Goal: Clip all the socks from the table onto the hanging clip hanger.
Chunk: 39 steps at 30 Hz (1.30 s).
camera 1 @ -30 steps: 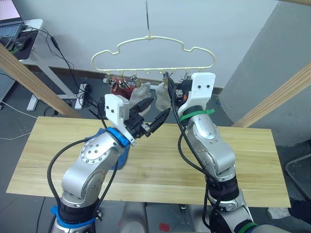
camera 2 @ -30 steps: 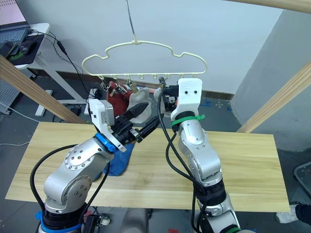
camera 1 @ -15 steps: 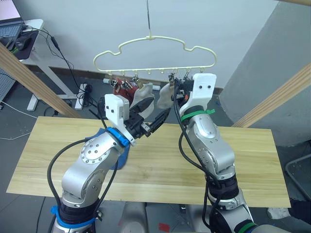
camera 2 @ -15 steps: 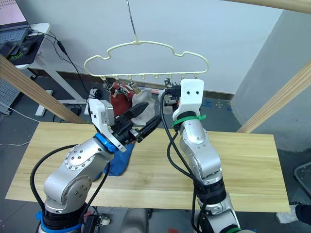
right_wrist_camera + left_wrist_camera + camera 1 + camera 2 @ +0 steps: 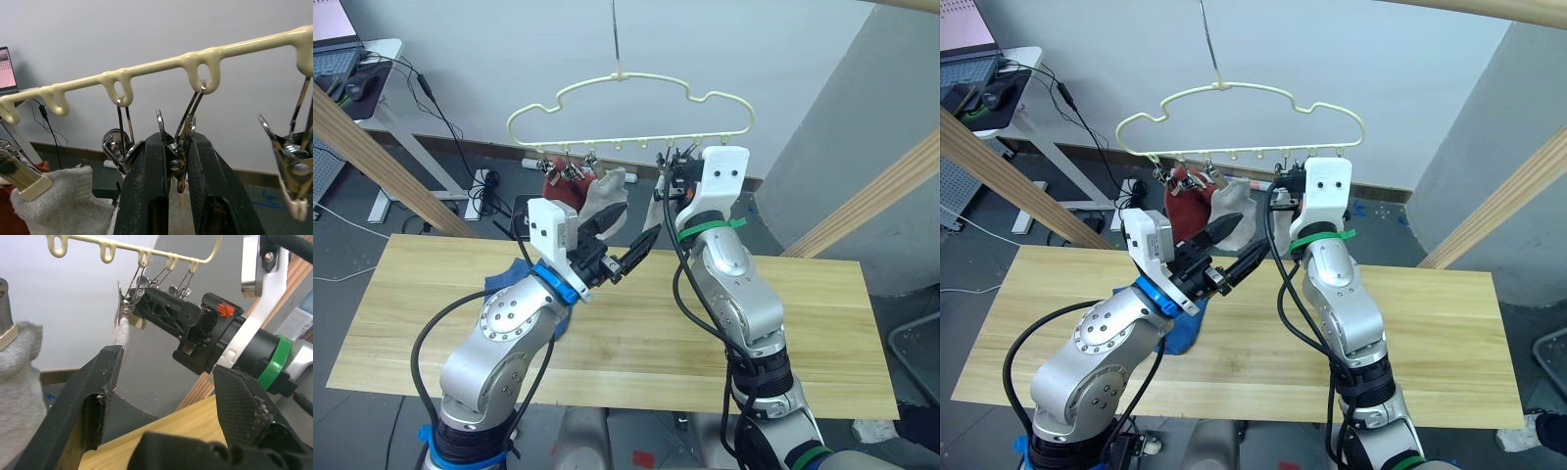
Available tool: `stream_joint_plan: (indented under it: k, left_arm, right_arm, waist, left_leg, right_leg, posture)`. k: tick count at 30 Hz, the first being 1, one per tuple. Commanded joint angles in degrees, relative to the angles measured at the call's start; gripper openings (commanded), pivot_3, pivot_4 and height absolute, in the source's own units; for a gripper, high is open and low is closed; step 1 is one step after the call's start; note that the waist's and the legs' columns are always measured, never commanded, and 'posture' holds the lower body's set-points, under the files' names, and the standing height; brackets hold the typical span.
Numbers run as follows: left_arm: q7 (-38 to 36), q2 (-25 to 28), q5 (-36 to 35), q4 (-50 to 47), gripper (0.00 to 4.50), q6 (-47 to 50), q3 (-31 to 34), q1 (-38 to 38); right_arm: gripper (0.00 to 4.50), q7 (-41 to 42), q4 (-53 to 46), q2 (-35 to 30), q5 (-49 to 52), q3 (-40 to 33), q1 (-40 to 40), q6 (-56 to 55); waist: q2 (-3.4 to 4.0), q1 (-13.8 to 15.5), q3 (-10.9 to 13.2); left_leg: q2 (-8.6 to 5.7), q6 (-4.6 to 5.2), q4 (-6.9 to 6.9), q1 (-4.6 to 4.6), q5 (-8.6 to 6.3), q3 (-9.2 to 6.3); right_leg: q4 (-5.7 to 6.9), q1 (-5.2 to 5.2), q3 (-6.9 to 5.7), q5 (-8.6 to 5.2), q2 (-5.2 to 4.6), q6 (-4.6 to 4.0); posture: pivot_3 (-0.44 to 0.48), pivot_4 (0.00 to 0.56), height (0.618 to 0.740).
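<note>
**Right gripper squeezing a clip at the hanger**

We are reaching up with both arms toward the clip hanger [image 5: 631, 110], which is hanging by its thin hook above the far edge of the table [image 5: 822, 313]. Our right gripper [image 5: 171, 156] is pressing its two black fingers [image 5: 146, 196] together on a metal clip [image 5: 177, 147] dangling from one of the hanger's loops, near the right end of the row. Just below that clip, a strip of light grey sock [image 5: 121, 330] is hanging, seen edge-on from the left wrist.

Our left gripper [image 5: 625, 250] is hovering below the hanger with its jaws spread wide and nothing between them, pointing toward the right gripper and sitting just beside it.

Further left along the row, a rust red sock [image 5: 558, 186] is hanging from the clips, and another light grey sock [image 5: 605, 188] is hanging beside it, touching it. A blue sock [image 5: 1178, 333] is lying on the table, partly hidden under our left arm.

A desk with cables [image 5: 372, 73] is standing against the wall to the far left.
</note>
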Motion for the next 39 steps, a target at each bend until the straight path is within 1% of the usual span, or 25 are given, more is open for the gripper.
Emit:
stream_joint_plan:
  k: [1, 12, 14, 15, 18, 20, 37, 38, 39]
  left_arm:
    - [-0.4, 0.2, -0.3, -2.5, 3.31, -0.8, 0.1, -0.3]
    - [-0.6, 0.3, -0.2, -2.1, 3.31, -0.9, 0.1, -0.9]
    - [-0.6, 0.3, -0.2, -2.0, 3.31, -0.9, 0.1, -1.0]
    - [-0.7, 0.3, -0.1, -2.0, 3.31, -0.9, 0.1, -1.1]
    - [-0.7, 0.3, -0.1, -2.0, 3.31, -0.8, 0.1, -1.2]
    - [-0.6, 0.3, -0.1, -2.0, 3.31, -0.7, 0.0, -1.2]
    - [0.6, 0.0, -0.4, -2.8, 3.31, 0.1, 0.3, -1.3]
    - [0.6, -0.1, -0.4, -2.9, 3.31, 0.1, 0.2, -1.3]
    - [0.7, -0.1, -0.4, -2.9, 3.31, 0.1, 0.2, -1.2]
  right_arm:
    - [0.19, 0.5, -2.3, 2.1, -0.7, 0.4, -2.2, -1.9]
    - [0.19, 0.5, -2.2, 2.6, -1.3, 0.3, -2.2, -2.3]
    - [0.92, 0.4, -2.2, 2.7, -1.3, 0.3, -2.2, -2.5]
    - [1.15, 0.4, -2.2, 2.7, -1.3, 0.3, -2.2, -2.5]
    - [2.29, 0.3, -2.0, 2.7, -1.4, 0.2, -2.3, -2.7]
    - [2.92, 0.3, -2.0, 2.8, -1.3, 0.2, -2.3, -2.9]
    - [2.92, -0.3, 0.1, 3.6, -0.9, -0.3, -3.3, -4.7]
    - [2.57, -0.3, 0.2, 3.6, -0.9, -0.3, -3.4, -4.9]
    - [2.37, -0.4, 0.4, 3.6, -0.8, -0.3, -3.4, -5.0]
  waist:
    - [0.00, 0.0, 0.0]
    - [-0.01, 0.0, 0.0]
    - [-0.01, 0.0, 0.0]
    - [-0.01, 0.0, 0.0]
    - [-0.01, 0.0, 0.0]
    - [-0.01, 0.0, 0.0]
    - [-0.01, 0.1, 0.0]
    - [-0.01, 0.1, 0.0]
    - [-0.01, 0.1, 0.0]
  left_leg:
    - [0.00, 0.00, 0.00, 0.00, 0.00, 0.00]
    - [0.00, 0.00, 0.02, 0.00, 0.00, -0.02]
    - [0.00, 0.00, 0.03, 0.00, 0.00, -0.01]
    - [0.00, 0.00, 0.03, 0.00, 0.00, -0.01]
    - [0.00, 0.00, 0.04, 0.00, 0.00, -0.02]
    - [0.00, 0.00, 0.04, 0.00, 0.00, -0.02]
    - [0.00, 0.00, 0.09, 0.01, 0.00, -0.06]
    - [0.00, 0.00, 0.09, 0.01, 0.00, -0.06]
    - [0.00, 0.00, 0.09, 0.01, 0.00, -0.06]
  right_leg:
    - [0.00, 0.00, 0.00, 0.00, 0.00, 0.00]
    - [0.02, 0.01, -0.01, 0.01, 0.00, -0.01]
    - [0.02, 0.02, -0.02, 0.01, 0.00, -0.01]
    - [0.02, 0.02, -0.02, 0.01, 0.00, -0.02]
    - [0.03, 0.02, -0.02, 0.02, 0.00, -0.02]
    - [0.04, 0.02, -0.02, 0.02, 0.00, -0.03]
    - [0.05, 0.07, -0.06, 0.03, 0.00, -0.04]
    - [0.05, 0.07, -0.06, 0.03, 0.00, -0.04]
    - [0.05, 0.07, -0.06, 0.03, 0.00, -0.04]
  posture:
    - [0.152, 0.300, 0.740]
    - [0.149, 0.299, 0.740]
    - [0.149, 0.299, 0.740]
    - [0.149, 0.299, 0.740]
    - [0.150, 0.300, 0.740]
    - [0.150, 0.300, 0.740]
    - [0.154, 0.300, 0.740]
    - [0.154, 0.300, 0.740]
    - [0.154, 0.300, 0.740]
